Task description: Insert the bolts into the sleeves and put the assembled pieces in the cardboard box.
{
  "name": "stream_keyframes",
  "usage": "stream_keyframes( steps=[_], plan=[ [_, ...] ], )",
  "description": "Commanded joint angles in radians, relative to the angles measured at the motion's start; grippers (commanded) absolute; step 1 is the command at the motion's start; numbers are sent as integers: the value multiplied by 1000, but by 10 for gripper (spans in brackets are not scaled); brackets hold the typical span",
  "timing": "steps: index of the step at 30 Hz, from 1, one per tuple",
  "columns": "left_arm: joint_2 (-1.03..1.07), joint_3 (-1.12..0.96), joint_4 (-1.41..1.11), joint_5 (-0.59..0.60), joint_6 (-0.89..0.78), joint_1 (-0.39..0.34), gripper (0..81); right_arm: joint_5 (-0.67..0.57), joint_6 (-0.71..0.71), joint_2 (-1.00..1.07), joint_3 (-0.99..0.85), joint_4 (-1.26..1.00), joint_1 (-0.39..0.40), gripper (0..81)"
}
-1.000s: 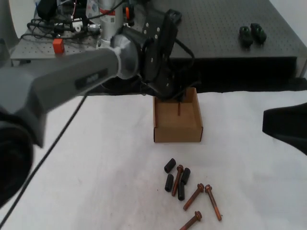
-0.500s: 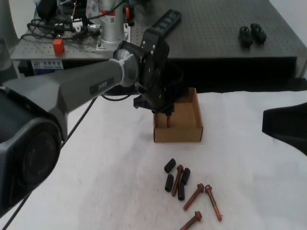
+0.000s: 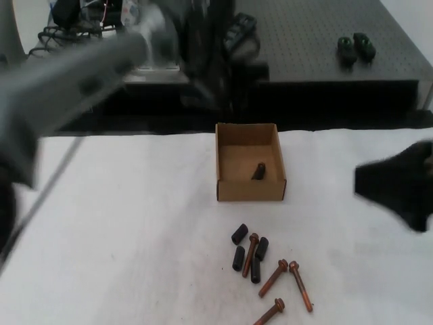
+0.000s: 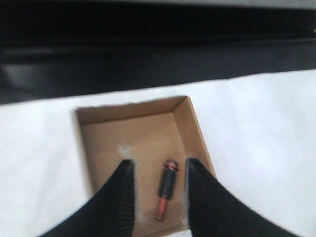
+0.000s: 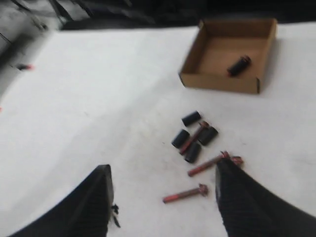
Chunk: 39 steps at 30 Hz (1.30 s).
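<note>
Lying in the cardboard box (image 4: 196,132), an assembled piece (image 4: 166,186) (left hand (image 4: 160,165) spread above)

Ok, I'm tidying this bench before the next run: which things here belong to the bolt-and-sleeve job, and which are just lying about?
Belongs to the job:
cardboard box
assembled piece lying in it
four loose sleeves
four loose bolts beside them on the white cloth

Just lying about:
two small black objects on the perforated board
wires at the back
</note>
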Motion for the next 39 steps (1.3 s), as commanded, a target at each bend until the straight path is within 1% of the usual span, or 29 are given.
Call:
stream_keyframes(
  steps=[1, 2, 4, 9, 13, 16, 18, 21, 24, 27, 32, 36, 39],
  plan=[
    [-233, 26, 139, -258, 131, 0, 221, 18, -32, 36, -7, 30, 7, 449],
    [-283, 63, 142, -286, 134, 4, 221, 17, -35, 96, -7, 33, 7, 449],
    [-392, 164, 138, -296, 125, 7, 221, 17, -35, 203, -7, 22, 7, 449],
    [-663, 450, 99, -279, 112, 3, 221, 40, -64, 460, -7, -52, 7, 449],
    [-893, 671, 70, -267, 109, 3, 222, 48, -98, 611, -7, -110, 7, 449],
    [-1047, 776, 70, -256, 81, 3, 222, 98, -103, 699, -9, -125, 7, 449],
    [-1136, 833, 70, -233, 64, 3, 222, 107, -103, 750, -9, -147, 7, 449],
    [-1237, 888, 73, -199, 63, 3, 222, 110, -111, 805, -9, -190, 7, 415],
    [-1301, 920, 92, -185, 63, 3, 222, 150, -124, 840, -9, -236, 7, 377],
    [-1330, 927, 140, -186, 63, 3, 222, 172, -124, 865, -9, -281, 1, 377],
    [-1331, 927, 216, -146, 63, 3, 222, 173, -124, 896, -17, -313, -19, 377],
    [-1328, 927, 230, -147, 65, 3, 222, 174, -124, 907, -23, -328, -38, 373],
    [-1328, 927, 233, -144, 65, 3, 222, 174, -124, 907, -23, -340, -55, 316]
  ],
)
